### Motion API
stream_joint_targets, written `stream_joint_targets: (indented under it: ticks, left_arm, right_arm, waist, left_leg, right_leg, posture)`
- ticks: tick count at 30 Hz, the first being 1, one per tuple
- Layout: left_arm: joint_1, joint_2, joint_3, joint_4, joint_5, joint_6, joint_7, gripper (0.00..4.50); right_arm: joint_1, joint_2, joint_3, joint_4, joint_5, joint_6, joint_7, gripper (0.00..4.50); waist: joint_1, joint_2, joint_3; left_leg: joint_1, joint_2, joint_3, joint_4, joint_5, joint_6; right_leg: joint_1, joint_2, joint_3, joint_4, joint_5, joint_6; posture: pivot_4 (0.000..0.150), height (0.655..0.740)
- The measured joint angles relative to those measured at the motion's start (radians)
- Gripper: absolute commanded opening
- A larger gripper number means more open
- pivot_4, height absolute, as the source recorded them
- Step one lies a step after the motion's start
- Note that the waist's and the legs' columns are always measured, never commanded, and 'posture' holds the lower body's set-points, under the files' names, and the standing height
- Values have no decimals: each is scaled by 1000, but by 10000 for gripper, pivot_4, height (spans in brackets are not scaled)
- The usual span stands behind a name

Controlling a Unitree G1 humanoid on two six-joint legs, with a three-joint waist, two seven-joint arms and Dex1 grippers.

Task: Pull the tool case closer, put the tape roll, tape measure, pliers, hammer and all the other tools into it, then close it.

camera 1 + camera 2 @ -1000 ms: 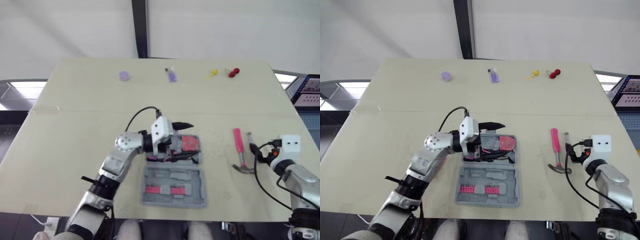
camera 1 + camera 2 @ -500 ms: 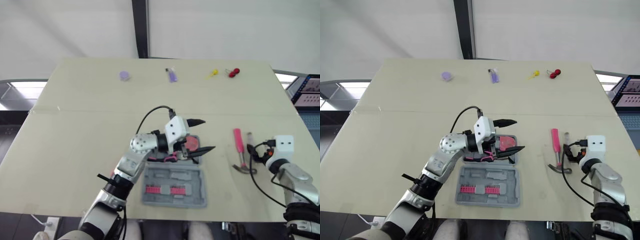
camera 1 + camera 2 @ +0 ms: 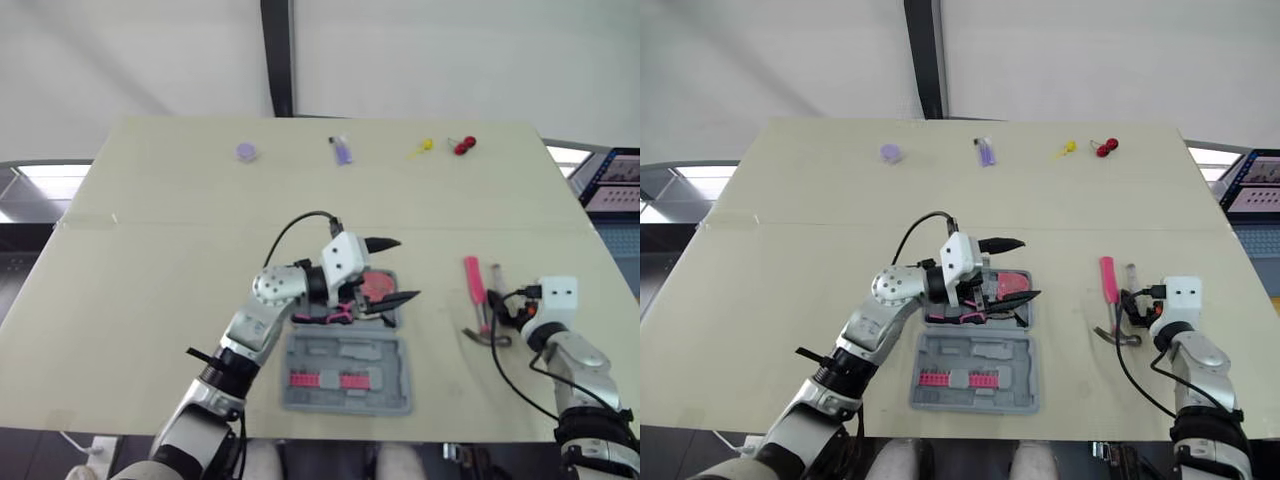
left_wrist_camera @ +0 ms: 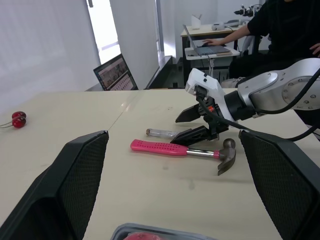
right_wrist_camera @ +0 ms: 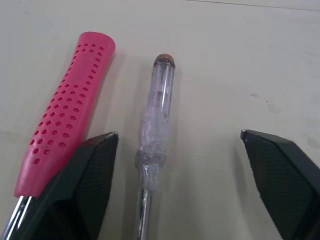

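On the pale beige bench (image 3: 150, 260) a grey plastic tool case (image 3: 396, 376) lies open close to the near edge, its two halves flat. The nearer half carries a row of pink bits (image 3: 325, 380). The farther half holds a round red tape measure (image 3: 378, 285) and a pink-handled tool (image 3: 335, 315) that is too hidden by the arm to identify. The left gripper (image 3: 400, 268) hovers over the farther half, pointing toward the robot's right, its jaws spread wide with nothing between them. Well to the right of the case, a hammer with a pink perforated grip and steel claw head (image 3: 476, 295) lies on the bench, its head toward the near edge. Just beside it, on its right, lies a screwdriver with a clear plastic handle and metal shaft (image 5: 155, 120), roughly parallel to the hammer. The right gripper (image 5: 177, 137) sits low at these two tools, jaws spread. One black finger (image 5: 92, 170) is between the hammer grip and the screwdriver and the other is out on the screwdriver's far side, neither pinching it. Along the bench's far edge sit a small purple disc (image 3: 247, 151), a small purple object (image 3: 343, 150), a yellow piece (image 3: 423, 148) and a red piece (image 3: 464, 146).
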Motion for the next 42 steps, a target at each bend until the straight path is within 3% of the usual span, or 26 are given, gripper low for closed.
stream_joint_targets:
  ticks: [6,7,20,22,26,34,38,42]
  left_arm:
    - [-8,5,8,1,0,0,-2,45000]
    - [-8,5,8,2,0,0,-2,45000]
    - [-8,26,18,5,-2,-2,-19,45000]
    - [-6,52,29,3,-10,-2,-39,45000]
    - [58,169,85,-61,-68,-15,-133,45000]
    - [461,411,261,-283,-221,-53,-287,45000]
    - [737,454,371,-406,-274,-112,-305,45000]
    - [892,446,434,-472,-289,-189,-304,45000]
  right_arm:
    - [-11,12,7,16,2,-14,0,1473]
    - [-13,12,8,19,2,-17,0,318]
    - [11,-34,14,11,5,-45,5,336]
    - [31,-74,23,-45,-2,-26,30,336]
    - [74,-205,85,-344,22,108,184,336]
    - [86,-384,295,-885,141,450,422,336]
    - [24,-388,446,-1079,171,591,458,336]
    - [-70,-361,604,-1177,157,702,456,336]
  waist:
    - [5,0,0]
    - [5,0,0]
    - [4,1,0]
    - [2,2,1]
    - [-18,7,1]
    - [-12,6,3]
    - [4,4,4]
    - [16,3,4]
  left_leg:
    - [0,0,-1,0,0,0]
    - [0,0,-1,0,0,0]
    - [-1,0,-1,0,0,0]
    - [-1,0,-1,0,0,0]
    - [0,0,-1,-1,0,0]
    - [-2,0,-7,-1,0,0]
    - [-3,0,-8,0,0,0]
    - [-3,-1,-9,0,-1,0]
  right_leg:
    - [1,0,0,0,0,0]
    - [2,0,0,0,0,0]
    - [1,0,0,-1,0,0]
    - [0,0,0,-1,0,0]
    - [-1,1,1,0,0,0]
    - [0,1,1,-1,0,0]
    - [1,1,2,-3,0,0]
    - [2,1,2,-3,0,0]
  posture:
    - [1500,7400]
    - [1500,7400]
    - [1500,7400]
    - [1500,7400]
    - [1500,7400]
    - [1500,7400]
    - [1500,7400]
    - [1500,7400]
